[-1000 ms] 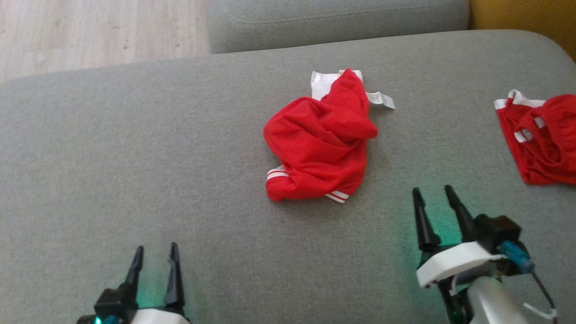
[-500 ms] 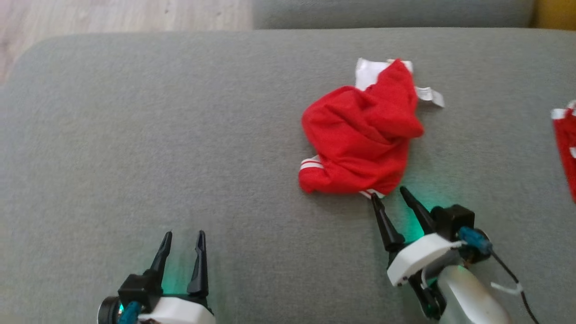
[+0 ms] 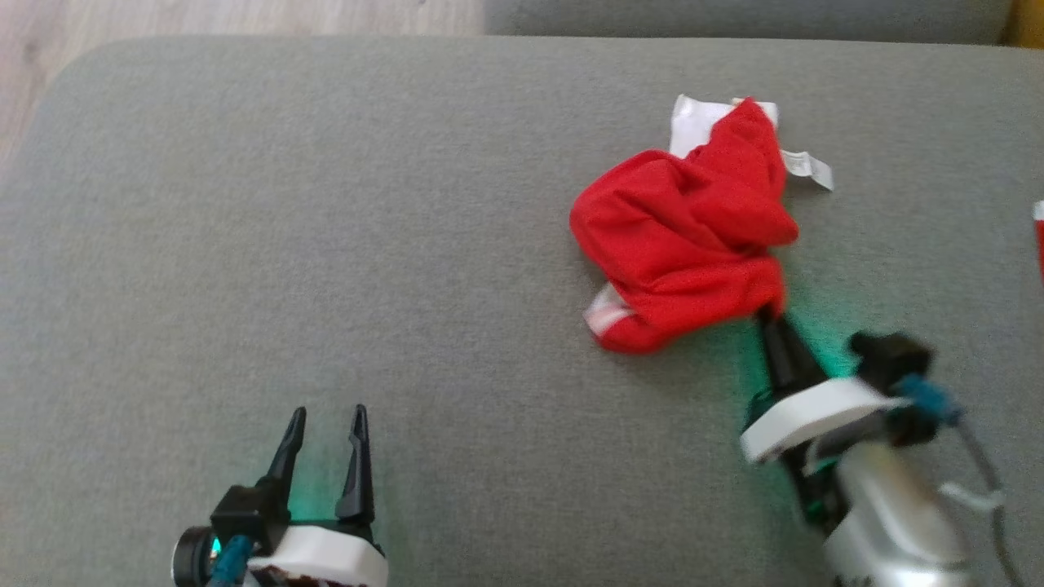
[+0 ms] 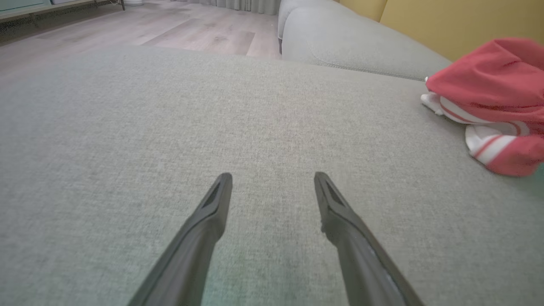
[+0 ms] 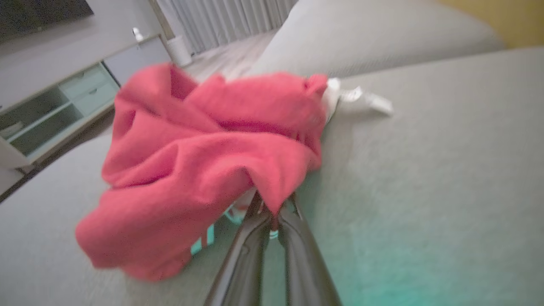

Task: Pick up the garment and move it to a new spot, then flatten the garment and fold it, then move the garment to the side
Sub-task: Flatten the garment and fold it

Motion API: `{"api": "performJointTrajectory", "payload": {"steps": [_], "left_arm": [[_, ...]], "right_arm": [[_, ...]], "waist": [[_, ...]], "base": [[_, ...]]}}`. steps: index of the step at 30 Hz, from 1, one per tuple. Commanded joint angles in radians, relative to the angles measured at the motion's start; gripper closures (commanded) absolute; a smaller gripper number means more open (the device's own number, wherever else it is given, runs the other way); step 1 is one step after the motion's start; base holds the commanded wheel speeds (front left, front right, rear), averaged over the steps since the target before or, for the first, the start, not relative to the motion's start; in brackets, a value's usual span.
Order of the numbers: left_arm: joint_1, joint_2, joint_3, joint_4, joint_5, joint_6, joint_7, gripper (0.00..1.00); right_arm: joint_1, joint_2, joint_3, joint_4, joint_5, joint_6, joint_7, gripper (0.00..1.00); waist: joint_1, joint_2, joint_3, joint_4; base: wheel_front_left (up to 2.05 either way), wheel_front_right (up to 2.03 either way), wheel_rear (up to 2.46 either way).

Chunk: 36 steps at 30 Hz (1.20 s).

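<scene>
A crumpled red garment (image 3: pixel 685 236) with white trim lies on the grey sofa cushion (image 3: pixel 326 244), right of centre. My right gripper (image 3: pixel 769 314) is shut on the garment's near right hem, and the cloth drapes over its fingertips (image 5: pixel 272 212) in the right wrist view, where the red garment (image 5: pixel 199 170) bulges up and to the left. My left gripper (image 3: pixel 325 417) stands open at the lower left, well apart from the cloth. Between its spread fingers (image 4: pixel 272 178) lies bare cushion, with the red garment (image 4: pixel 493 106) at the far right.
A second red garment (image 3: pixel 1038 244) peeks in at the right edge. Another grey cushion (image 3: pixel 734 16) runs along the back. Wooden floor (image 3: pixel 204 16) lies beyond the cushion's rounded far left corner. A low cabinet (image 5: pixel 51 106) stands in the room.
The camera has shifted left, sliding the scene rightward. My right gripper advanced to the garment's near hem and shut on it, bunching the lower edge. The left gripper stayed open.
</scene>
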Motion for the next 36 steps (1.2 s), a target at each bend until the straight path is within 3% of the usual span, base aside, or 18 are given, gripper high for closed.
{"api": "performJointTrajectory", "payload": {"steps": [1,9,16,21,26,32,36], "left_arm": [[-0.021,0.002,0.042,-0.031,-0.010,0.009,-0.009,0.00],[-0.012,0.002,0.044,-0.033,-0.023,0.002,-0.010,0.00],[-0.012,0.002,0.032,-0.022,-0.035,-0.003,-0.010,0.00],[-0.001,0.002,0.023,-0.015,-0.045,-0.001,-0.010,0.00],[0.017,0.002,0.026,-0.008,-0.051,0.001,-0.010,0.00],[0.033,0.002,0.036,-0.005,-0.047,-0.003,-0.010,0.00],[0.034,0.002,0.026,-0.002,-0.069,-0.006,-0.010,0.00]], "right_arm": [[-0.023,-0.022,-0.021,-0.069,0.000,-0.001,-0.004,1.00],[-0.169,-0.186,-0.153,-0.321,-0.057,-0.001,-0.004,1.00],[-0.332,-0.258,-0.076,-0.424,-0.066,-0.001,-0.004,1.00],[-0.376,-0.247,0.049,-0.401,-0.050,-0.001,-0.004,1.00],[-0.437,-0.182,0.142,-0.402,0.005,-0.001,-0.004,1.00],[-0.513,-0.123,0.109,-0.416,0.036,-0.001,-0.004,1.00],[-0.509,-0.117,0.036,-0.320,0.005,-0.001,0.031,1.00]], "waist": [[-0.0001,0.0000,-0.016,-0.019],[-0.0001,0.0000,-0.069,-0.083],[-0.0001,0.0000,-0.090,-0.080],[-0.0001,0.0000,-0.097,-0.047],[-0.0001,0.0000,-0.101,-0.005],[-0.0001,0.0000,-0.106,0.035],[-0.0001,0.0000,-0.100,0.055]], "base": [[0.00,0.00,0.00],[0.00,0.00,0.00],[0.00,0.00,0.00],[0.00,0.00,0.00],[0.00,0.00,0.00],[0.00,0.00,0.00],[0.00,0.00,0.00]]}}
